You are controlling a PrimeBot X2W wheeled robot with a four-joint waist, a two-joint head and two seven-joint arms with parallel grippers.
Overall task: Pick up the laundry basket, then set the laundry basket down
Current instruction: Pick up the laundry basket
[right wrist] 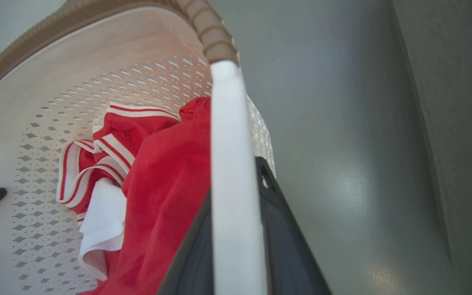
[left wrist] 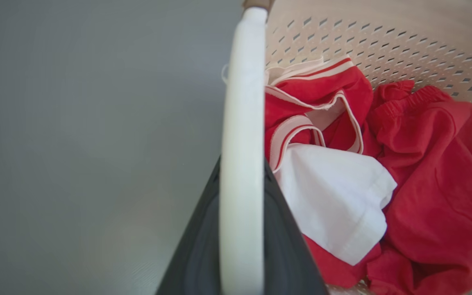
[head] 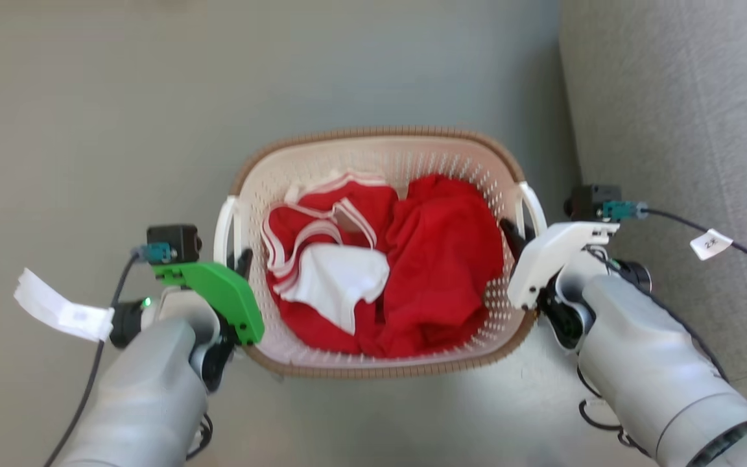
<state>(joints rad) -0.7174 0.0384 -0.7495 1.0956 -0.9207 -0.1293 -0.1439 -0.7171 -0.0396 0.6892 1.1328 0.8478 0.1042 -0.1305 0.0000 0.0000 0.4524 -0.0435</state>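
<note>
Both short sides of the laundry basket (head: 380,135) are gripped: the left gripper (head: 236,259) has its jaws pinching the left loop handle (head: 223,227), the right gripper (head: 520,237) likewise on the right loop handle (head: 534,204). Red and white clothes (head: 438,259) lie inside; the basket is over grey floor (head: 88,130).

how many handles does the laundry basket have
2. The left handle is on the left short side of the laundry basket, in the left gripper; the right handle is on the opposite side, in the right gripper.
</note>
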